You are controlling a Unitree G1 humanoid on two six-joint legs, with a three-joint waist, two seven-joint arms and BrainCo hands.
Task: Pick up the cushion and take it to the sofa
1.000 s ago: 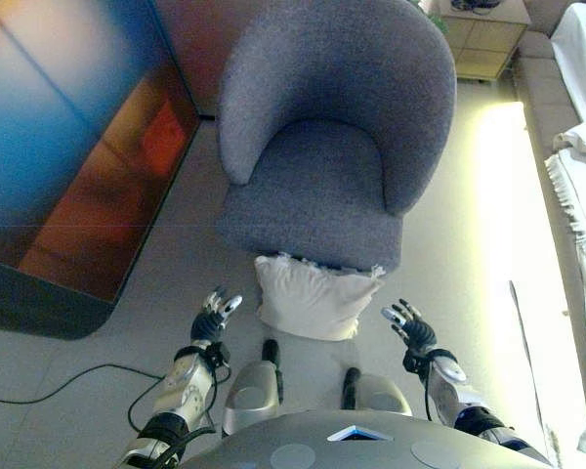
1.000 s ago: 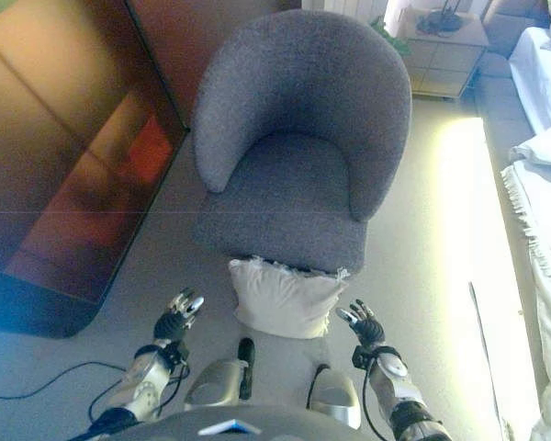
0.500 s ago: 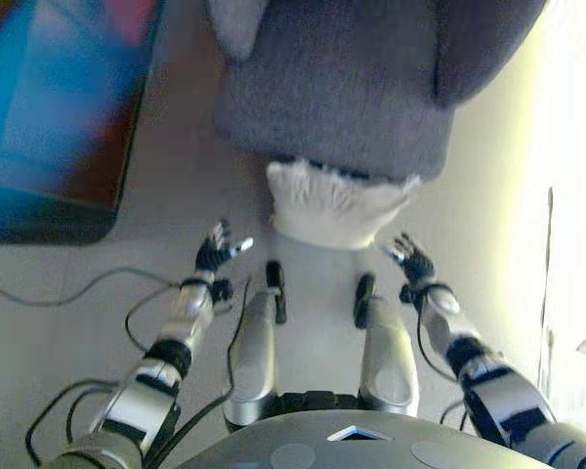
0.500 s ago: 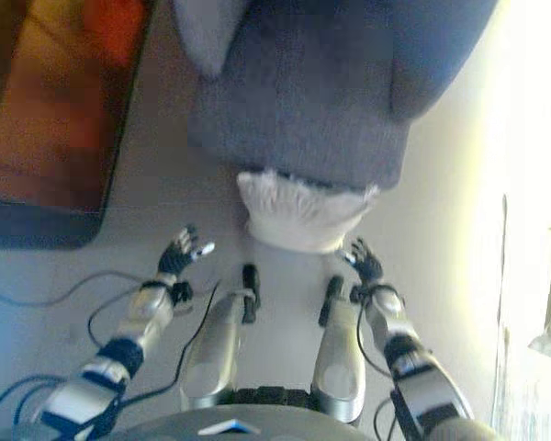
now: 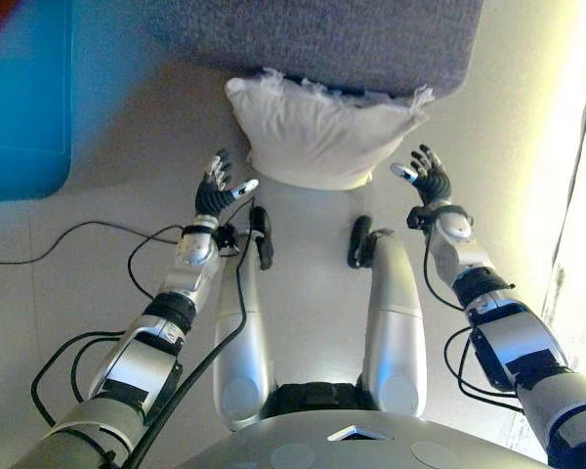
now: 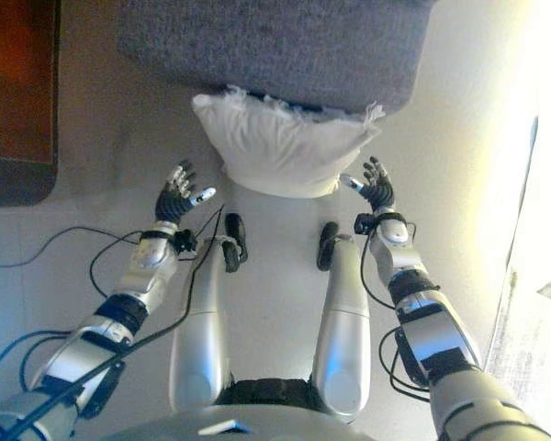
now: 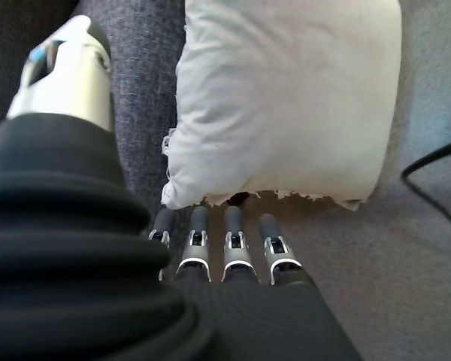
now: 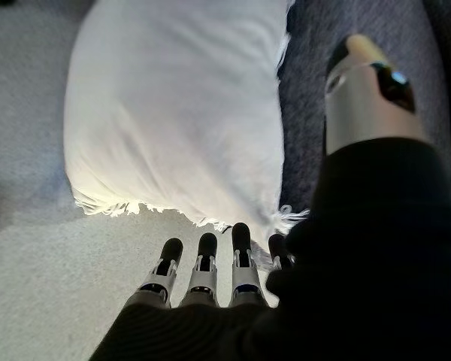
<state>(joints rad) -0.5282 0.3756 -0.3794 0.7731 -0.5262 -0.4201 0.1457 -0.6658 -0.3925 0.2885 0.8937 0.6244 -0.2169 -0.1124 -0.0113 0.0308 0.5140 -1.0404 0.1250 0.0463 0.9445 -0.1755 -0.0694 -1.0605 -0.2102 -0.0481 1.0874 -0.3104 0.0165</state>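
A white cushion (image 5: 317,132) with frayed edges lies on the pale floor, leaning against the front of a grey armchair (image 5: 322,39). My left hand (image 5: 215,193) is open just off the cushion's left corner, palm turned toward it. Off the right corner my right hand (image 5: 428,179) is open too, facing inward. Neither hand touches the cushion. In the left wrist view straight fingers (image 7: 233,244) point at the cushion (image 7: 286,98). In the right wrist view the fingers (image 8: 203,267) reach toward its fringe (image 8: 173,113). Only a sliver of the sofa shows, at the far right.
A large glossy screen (image 6: 18,101) stands at the left. The armchair (image 6: 275,46) blocks the way straight ahead. Pale floor (image 5: 59,293) spreads around, with a bright sunlit strip (image 5: 557,147) at the right.
The camera has tipped further down and closer, so the cushion sits higher and larger in view. Both hands have come down beside the cushion's two corners, still open.
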